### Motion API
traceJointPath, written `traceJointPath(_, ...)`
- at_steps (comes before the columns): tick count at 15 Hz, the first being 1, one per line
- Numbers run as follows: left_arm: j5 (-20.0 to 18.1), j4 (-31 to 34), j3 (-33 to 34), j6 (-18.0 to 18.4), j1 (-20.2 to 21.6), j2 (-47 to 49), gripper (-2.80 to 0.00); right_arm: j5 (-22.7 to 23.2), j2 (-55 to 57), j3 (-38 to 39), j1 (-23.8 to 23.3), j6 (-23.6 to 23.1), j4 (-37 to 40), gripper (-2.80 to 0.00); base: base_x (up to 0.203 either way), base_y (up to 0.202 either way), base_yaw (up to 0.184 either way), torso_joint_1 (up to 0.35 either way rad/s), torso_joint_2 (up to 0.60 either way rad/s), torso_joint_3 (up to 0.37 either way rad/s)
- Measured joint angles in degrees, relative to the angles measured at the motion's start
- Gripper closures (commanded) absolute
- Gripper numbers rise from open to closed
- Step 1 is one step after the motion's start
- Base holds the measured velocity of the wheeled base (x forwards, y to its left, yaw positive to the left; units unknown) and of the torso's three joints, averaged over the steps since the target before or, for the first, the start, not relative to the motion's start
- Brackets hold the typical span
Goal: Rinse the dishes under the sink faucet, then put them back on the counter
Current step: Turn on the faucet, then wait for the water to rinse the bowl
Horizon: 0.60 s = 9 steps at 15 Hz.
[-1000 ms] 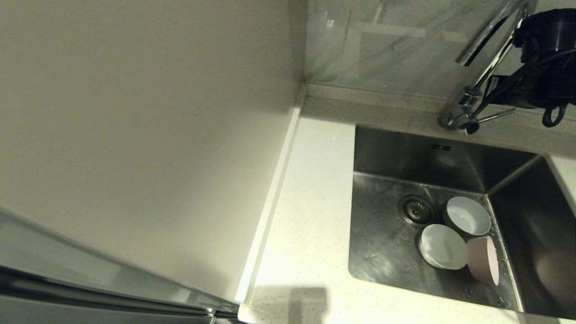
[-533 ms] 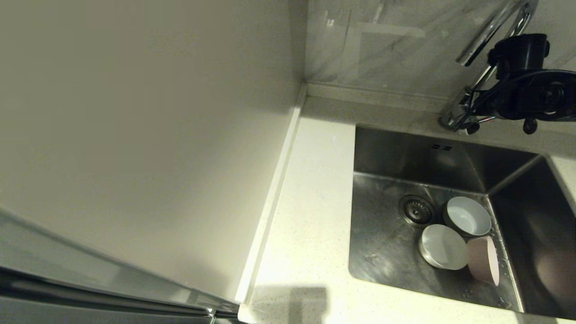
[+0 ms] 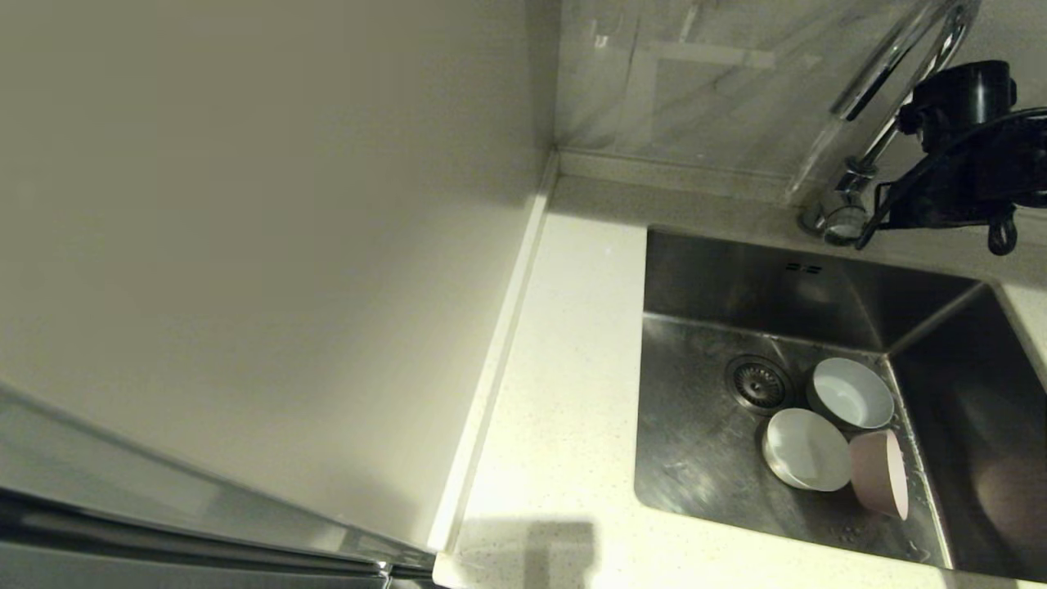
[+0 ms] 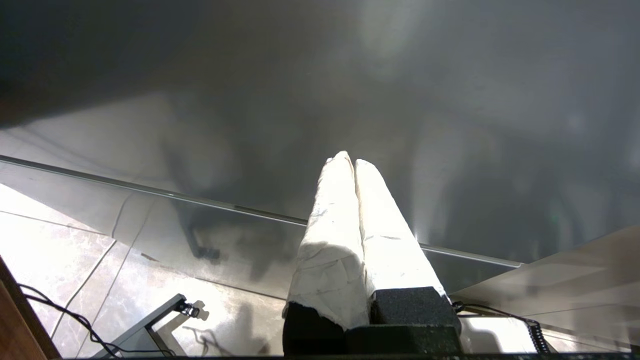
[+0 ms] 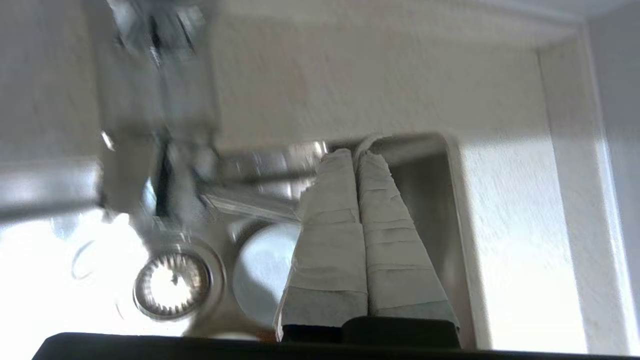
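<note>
Presently, the right gripper (image 5: 356,155) is up beside the base of the sink faucet (image 3: 879,98), at the back of the sink (image 3: 703,458), its taped fingers (image 5: 330,240) pressed together and holding nothing. Three bowls lie on the basin floor near the drain strainer (image 3: 757,382): one white bowl (image 3: 851,393) and a second white bowl (image 3: 806,449) touching it, with the pink bowl (image 3: 879,473) tipped on its side against them. None stands on the counter (image 3: 564,393). The left gripper (image 4: 354,165) (parked low, near the floor) is likewise closed and empty.
</note>
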Motion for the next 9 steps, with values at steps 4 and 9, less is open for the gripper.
traceJointPath(4, -0.01, 0.0, 0.0, 0.0, 0.0, 0.0, 0.0, -0.15, -2.38, 1.18, -0.06, 2.24, 0.63, 0.0, 0.0, 0.0, 0.0, 0.0, 0.0, 0.0)
traceJointPath(9, 0.0, 0.0, 0.0, 0.02, 0.02, 0.0, 0.0, -0.92, -5.51, 2.76, -3.51, 6.52, 0.25, 0.0, 0.0, 0.0, 0.0, 0.0, 0.0, 0.0)
